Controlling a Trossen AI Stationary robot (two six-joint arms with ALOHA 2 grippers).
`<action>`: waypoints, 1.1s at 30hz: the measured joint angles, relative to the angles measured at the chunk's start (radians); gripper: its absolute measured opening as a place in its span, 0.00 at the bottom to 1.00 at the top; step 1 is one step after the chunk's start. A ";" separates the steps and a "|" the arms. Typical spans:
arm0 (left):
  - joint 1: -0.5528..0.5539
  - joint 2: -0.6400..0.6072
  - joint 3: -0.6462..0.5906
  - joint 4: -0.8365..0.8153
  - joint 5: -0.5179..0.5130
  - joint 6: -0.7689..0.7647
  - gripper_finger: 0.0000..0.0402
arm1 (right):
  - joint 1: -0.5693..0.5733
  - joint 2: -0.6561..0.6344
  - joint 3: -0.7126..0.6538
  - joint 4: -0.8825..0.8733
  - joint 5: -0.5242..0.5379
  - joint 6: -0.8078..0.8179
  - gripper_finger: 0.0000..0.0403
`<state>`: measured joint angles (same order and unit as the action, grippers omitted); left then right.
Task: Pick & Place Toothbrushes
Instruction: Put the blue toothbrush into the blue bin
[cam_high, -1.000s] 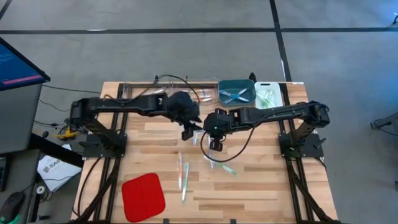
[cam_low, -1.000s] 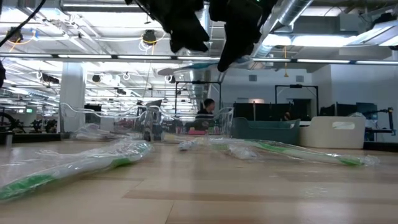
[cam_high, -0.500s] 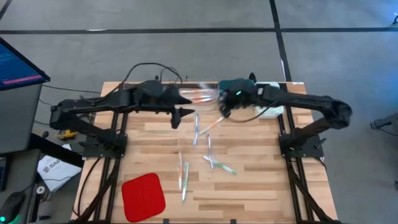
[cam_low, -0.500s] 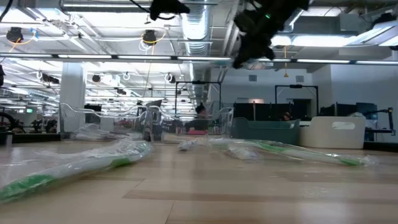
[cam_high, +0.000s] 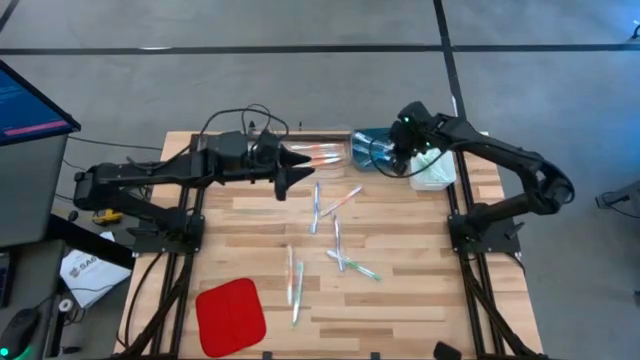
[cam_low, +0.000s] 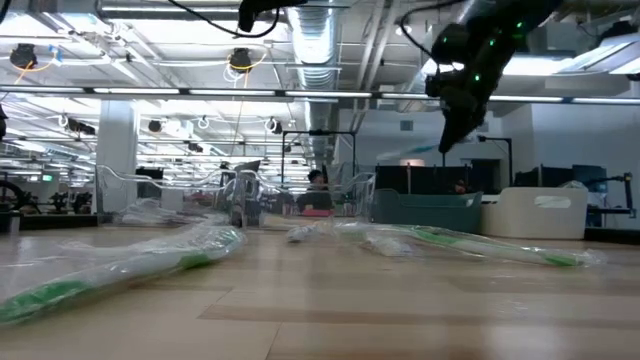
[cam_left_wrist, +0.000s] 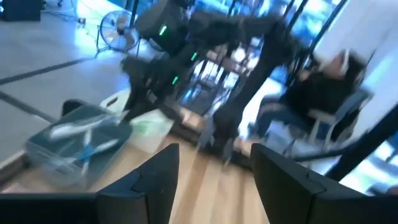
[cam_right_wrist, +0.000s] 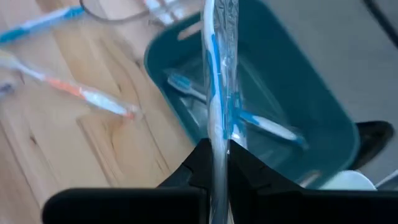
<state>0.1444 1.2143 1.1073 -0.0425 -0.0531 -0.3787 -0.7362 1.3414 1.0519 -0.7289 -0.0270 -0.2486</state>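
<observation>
Now the right tool (cam_right_wrist: 219, 163) is clamped on 1 blue toothbrush (cam_right_wrist: 219, 81) in a clear wrapper and holds it above the teal bin (cam_high: 372, 141) at the far edge of the desk (cam_high: 420, 290). Other blue toothbrushes (cam_right_wrist: 261, 121) lie inside this bin. The left tool (cam_high: 283, 176) hangs near the clear bin (cam_high: 322, 152), its fingers apart and holding nothing. Several loose toothbrushes (cam_high: 338, 245) lie on the middle of the desk.
</observation>
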 joint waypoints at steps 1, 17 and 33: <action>-0.002 0.008 -0.001 0.043 0.000 -0.018 0.48 | -0.018 0.015 0.000 0.001 -0.005 -0.028 0.05; -0.052 0.034 -0.011 0.145 -0.052 -0.131 0.48 | -0.136 0.164 -0.063 0.200 -0.084 -0.196 0.05; -0.087 0.034 -0.011 0.151 -0.061 -0.184 0.48 | -0.167 0.169 -0.257 0.445 -0.079 -0.205 0.06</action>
<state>0.0570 1.2484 1.0966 0.1084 -0.1140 -0.5624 -0.9035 1.5104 0.7952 -0.2843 -0.1064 -0.4534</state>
